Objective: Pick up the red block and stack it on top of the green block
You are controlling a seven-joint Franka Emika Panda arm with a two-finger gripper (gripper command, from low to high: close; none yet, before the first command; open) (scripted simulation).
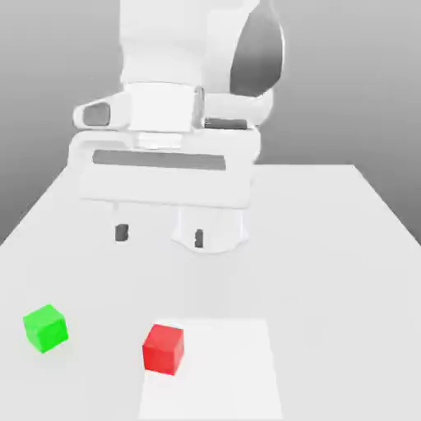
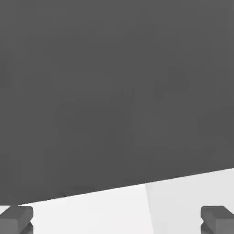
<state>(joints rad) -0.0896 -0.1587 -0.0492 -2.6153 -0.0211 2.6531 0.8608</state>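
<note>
The red block (image 1: pixel 163 349), a small bright-red cube, rests on the table near the front, at the left edge of a paler square patch (image 1: pixel 230 370). The green block (image 1: pixel 45 327), a cube of like size, sits to the exterior view's left of it, about a block-and-a-half's gap away. My gripper (image 1: pixel 159 236) hangs above the table well behind both blocks, open, its two dark fingertips (image 1: pixel 122 233) spread wide with nothing between them. In the hand view the two fingertips (image 2: pixel 17 219) stand far apart at the frame's corners, with bare table between them.
The white table (image 1: pixel 329 247) stretches across the exterior view, with a grey backdrop behind it. The arm's bulky white body (image 1: pixel 181 107) rises above the gripper at the table's back centre.
</note>
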